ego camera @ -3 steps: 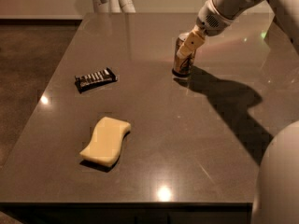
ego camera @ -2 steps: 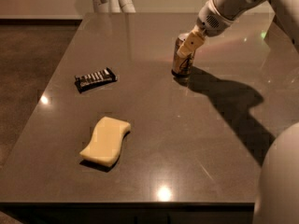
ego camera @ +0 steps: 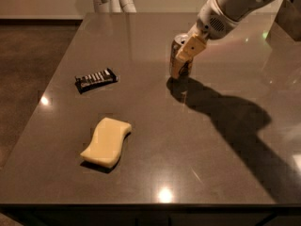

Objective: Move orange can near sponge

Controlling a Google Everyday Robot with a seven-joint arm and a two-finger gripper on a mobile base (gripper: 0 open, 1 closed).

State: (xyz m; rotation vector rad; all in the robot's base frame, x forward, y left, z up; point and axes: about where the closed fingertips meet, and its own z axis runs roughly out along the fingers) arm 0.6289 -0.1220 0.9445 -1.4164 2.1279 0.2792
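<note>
Small orange can (ego camera: 175, 51), gold-orange aluminium with silver top, upright at the far-centre of the dark grey counter (ego camera: 155, 145); gripper (ego camera: 182, 65) closed on it, one tan finger lying across the can's front-right side, the other hidden behind; white arm (ego camera: 225, 8) reaches in from upper right; gripper has shut from about half open a second ago, hand and can shifted leftward; thick pale yellow wavy-sided foam sponge (ego camera: 106, 141) well apart at near left, unmoved; flat black snack wrapper (ego camera: 95, 79) left of the can, unmoved.
</note>
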